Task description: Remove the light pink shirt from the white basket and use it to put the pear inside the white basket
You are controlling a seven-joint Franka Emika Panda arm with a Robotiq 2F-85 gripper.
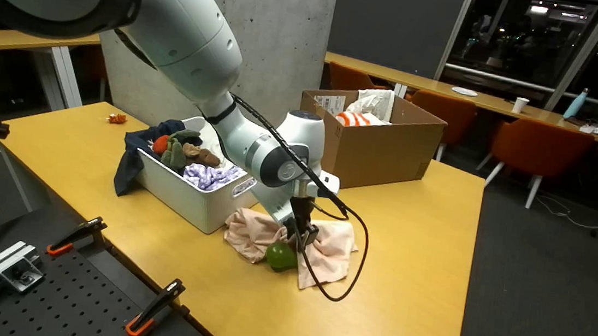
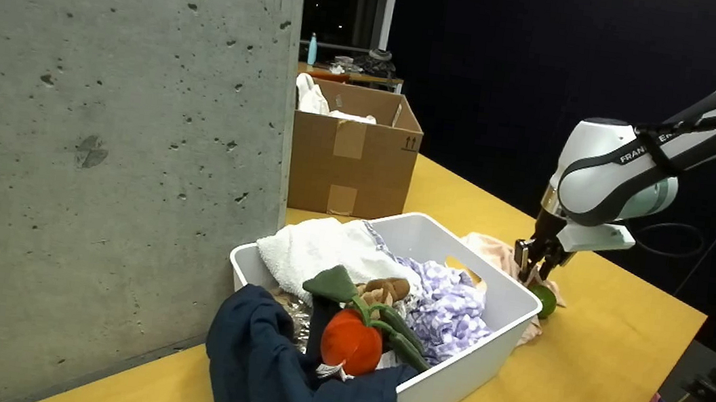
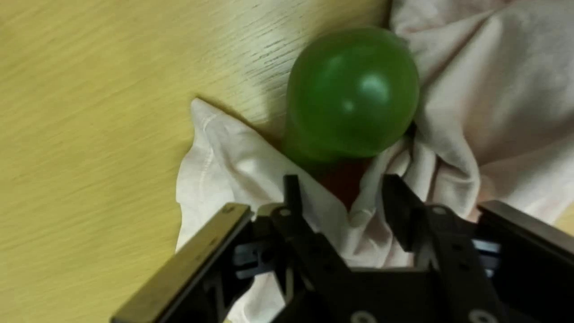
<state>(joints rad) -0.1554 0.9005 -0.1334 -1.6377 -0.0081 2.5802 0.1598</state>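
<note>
The light pink shirt (image 1: 334, 248) lies crumpled on the table beside the white basket (image 1: 178, 196). It also shows in the wrist view (image 3: 511, 89), with folds around the pear. The pear (image 1: 280, 256) is green and rounded and sits against the shirt; in the wrist view (image 3: 352, 92) a dark red patch shows just below it. My gripper (image 3: 341, 195) points down at the shirt with its fingers apart. Shirt folds lie in the gap between the fingers, and the pear is just beyond the fingertips. In an exterior view, the basket (image 2: 456, 399) partly hides the shirt (image 2: 490, 246).
The basket holds a white towel (image 2: 325, 245), a purple patterned cloth (image 2: 444, 307) and plush toys (image 2: 351, 340). A dark blue cloth (image 2: 293, 391) hangs over its rim. A cardboard box (image 1: 382, 154) stands behind the gripper. A concrete wall (image 2: 103, 163) borders the table.
</note>
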